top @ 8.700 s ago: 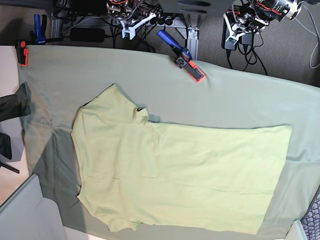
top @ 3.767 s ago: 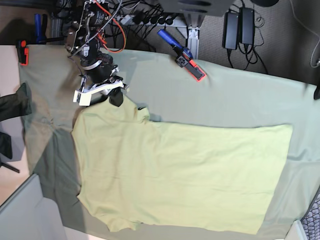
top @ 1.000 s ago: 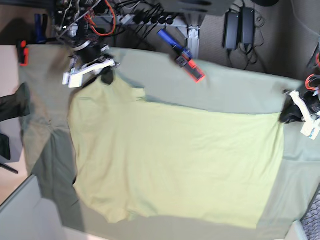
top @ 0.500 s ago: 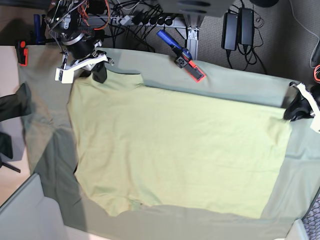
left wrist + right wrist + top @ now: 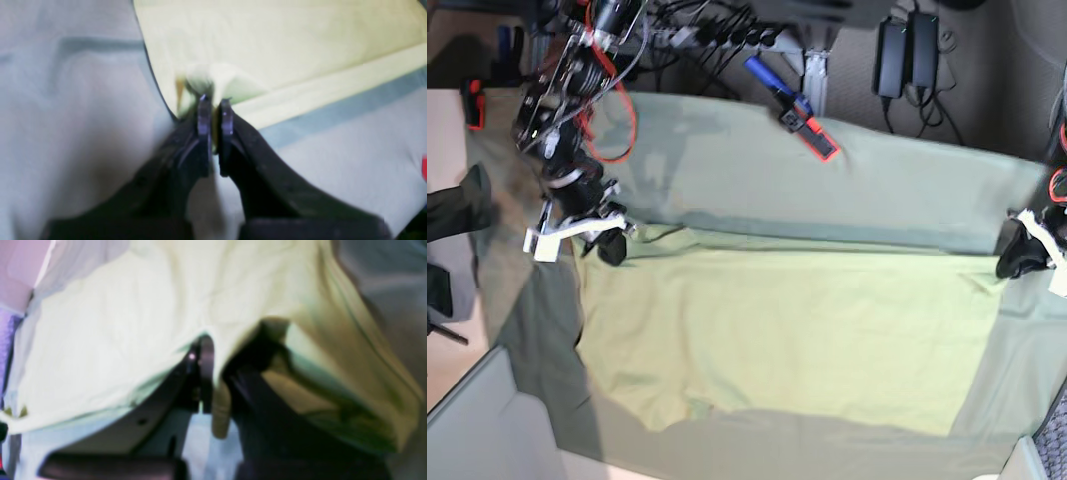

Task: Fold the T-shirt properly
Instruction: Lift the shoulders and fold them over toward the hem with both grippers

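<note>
Basically flat: T-shirt (image 5: pixel 787 330) spread pale yellow-green across grey-green table cloth (image 5: pixel 867 190) covering the worktop, top edge folded into a straight line running between the two grippers. Right gripper (image 5: pixel 607 245) at the shirt's upper corner on the base view's left; in the right wrist view fingers (image 5: pixel 203 373) nearly together, with a pinch of T-shirt (image 5: pixel 133 323) fabric hanging down between them. Blurred view, but cloth clearly clamped. Left gripper (image 5: pixel 1019 262) at the opposite upper corner, on the base view's right edge; in the left wrist view fingers (image 5: pixel 203 113) closed to a thin slit on a bunched corner of the T-shirt (image 5: pixel 267 50), hem band running away to the right over the table cloth (image 5: pixel 83 116). Lower edge of the shirt lying loose near the cloth's front edge, slightly wavy, one sleeve bulge at lower left. Blue-and-orange clamp (image 5: pixel 799 112) gripping the cloth's far edge, well apart from the shirt. Second orange clamp (image 5: pixel 472 105) at the far left corner of the cloth. Orange cable (image 5: pixel 617 110) looping off the right arm above the cloth. Black power bricks (image 5: pixel 907 50) on the floor behind the worktop.
</note>
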Robot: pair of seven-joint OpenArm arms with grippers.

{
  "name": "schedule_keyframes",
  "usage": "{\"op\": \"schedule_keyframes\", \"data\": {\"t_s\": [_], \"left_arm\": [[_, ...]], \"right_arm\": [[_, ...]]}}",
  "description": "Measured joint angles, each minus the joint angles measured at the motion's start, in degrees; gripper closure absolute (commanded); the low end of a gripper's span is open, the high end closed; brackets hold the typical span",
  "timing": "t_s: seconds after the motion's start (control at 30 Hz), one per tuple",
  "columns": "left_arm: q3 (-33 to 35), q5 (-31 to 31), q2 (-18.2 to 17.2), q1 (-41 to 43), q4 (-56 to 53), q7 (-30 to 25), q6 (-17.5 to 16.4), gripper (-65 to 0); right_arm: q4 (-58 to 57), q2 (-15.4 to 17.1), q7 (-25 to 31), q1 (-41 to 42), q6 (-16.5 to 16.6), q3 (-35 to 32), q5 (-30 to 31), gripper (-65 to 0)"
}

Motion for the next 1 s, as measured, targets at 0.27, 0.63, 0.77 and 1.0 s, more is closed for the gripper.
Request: {"op": "schedule_keyframes", "data": {"t_s": [0.27,0.63,0.77,1.0], "left_arm": [[3.28,0.04,-0.13,-5.22,-4.24,0.0,-0.02,0.0],[6.99,2.67,0.33,-10.4,-8.57,-2.36,0.0,-10.9],[6.97,2.8,0.33,-10.93,-8.57,-2.36,0.02,-30.5],[6.86,2.82,0.31,-10.86,-8.57,-1.75,0.02,-33.8]], "right_arm": [[-10.21,0.0,0.24,9.09,0.04,0.04,-2.43,0.0],[-14.47,0.0,0.66,11.54,0.07,-3.08,-4.13,-19.8],[-14.47,0.02,0.66,11.54,0.04,-3.41,-6.25,-44.4],[-12.61,0.0,-2.45,11.5,0.04,-2.91,-6.51,-44.3]]}}
